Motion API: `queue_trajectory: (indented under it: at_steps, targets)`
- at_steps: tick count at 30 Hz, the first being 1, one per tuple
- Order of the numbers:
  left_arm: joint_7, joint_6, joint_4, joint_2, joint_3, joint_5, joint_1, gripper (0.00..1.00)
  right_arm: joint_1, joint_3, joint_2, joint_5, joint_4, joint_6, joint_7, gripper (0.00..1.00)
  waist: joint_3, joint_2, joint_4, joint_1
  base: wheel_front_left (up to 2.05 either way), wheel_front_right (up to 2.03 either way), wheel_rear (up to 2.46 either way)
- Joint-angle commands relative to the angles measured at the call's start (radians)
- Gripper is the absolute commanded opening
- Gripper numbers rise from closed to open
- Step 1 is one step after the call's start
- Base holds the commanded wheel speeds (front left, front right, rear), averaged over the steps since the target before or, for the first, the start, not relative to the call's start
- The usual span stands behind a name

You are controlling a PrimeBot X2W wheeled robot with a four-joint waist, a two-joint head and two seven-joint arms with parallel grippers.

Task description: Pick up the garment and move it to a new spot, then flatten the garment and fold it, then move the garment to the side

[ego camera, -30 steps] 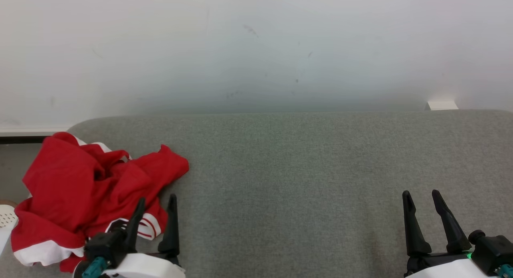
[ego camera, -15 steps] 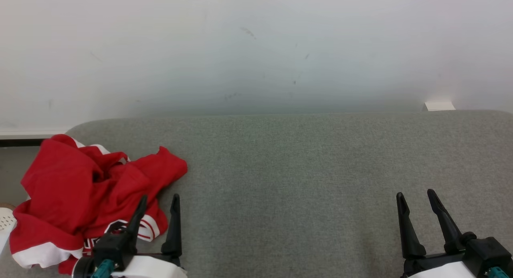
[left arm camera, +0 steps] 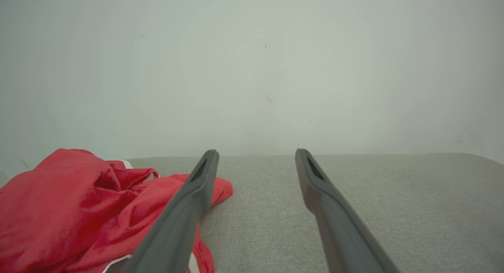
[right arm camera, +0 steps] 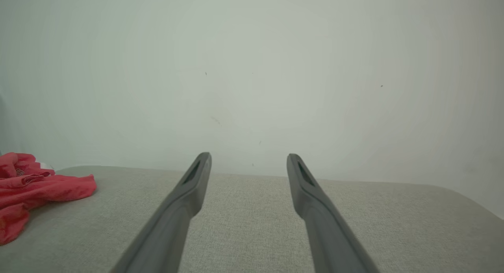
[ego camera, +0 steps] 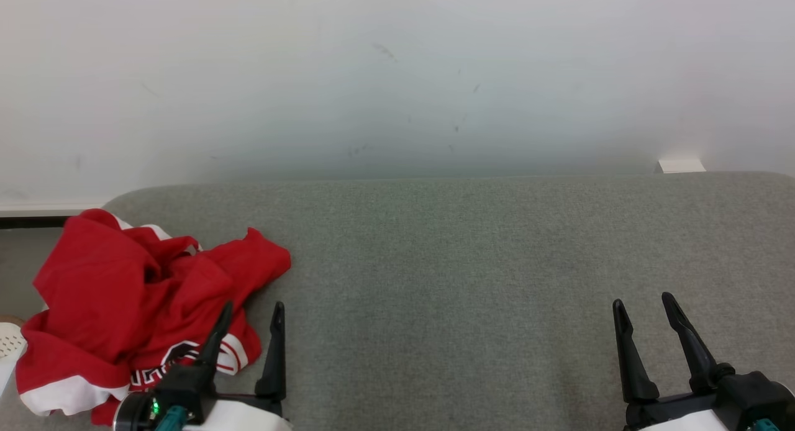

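Pale wall (ego camera: 397, 77) with a few faint dark marks rises ahead of our left gripper (ego camera: 253, 305) and our right gripper (ego camera: 642, 298). Below it, a grey woven cushion (ego camera: 472, 263) spreads beneath and in front of both. We see the red garment (ego camera: 130, 300) with white trim crumpled on the cushion, just ahead and to the left of our left gripper. One finger overlaps the cloth in the head view, and we cannot tell whether it touches. That gripper is spread wide and holds nothing. Our right gripper, well apart from the garment, is likewise spread and empty. A small white block (ego camera: 680, 165) sits far ahead of it.
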Motion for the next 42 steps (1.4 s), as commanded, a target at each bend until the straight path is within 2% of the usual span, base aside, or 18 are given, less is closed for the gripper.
queue_trajectory:
  at_steps: [1,31,42]
  targets:
    - [-0.008,-0.002,0.003,0.001,0.004,0.021,-0.006,1.0,0.008,-0.001,-0.002,-0.018,-0.006,0.001,-0.009,1.0,0.0,-0.0001,0.0,0.0,0.0,0.0,0.0]
    - [-0.008,-0.024,0.026,-0.007,0.027,0.006,-0.013,1.0,0.008,-0.004,-0.001,0.015,-0.003,0.001,-0.009,1.0,0.005,-0.0001,0.003,0.0,0.0,0.0,0.0]
    - [-0.008,-0.022,0.033,-0.007,0.024,-0.001,-0.026,1.0,0.013,0.002,-0.001,0.031,-0.001,0.001,-0.008,1.0,0.01,-0.0001,0.047,0.0,0.0,0.0,0.0]
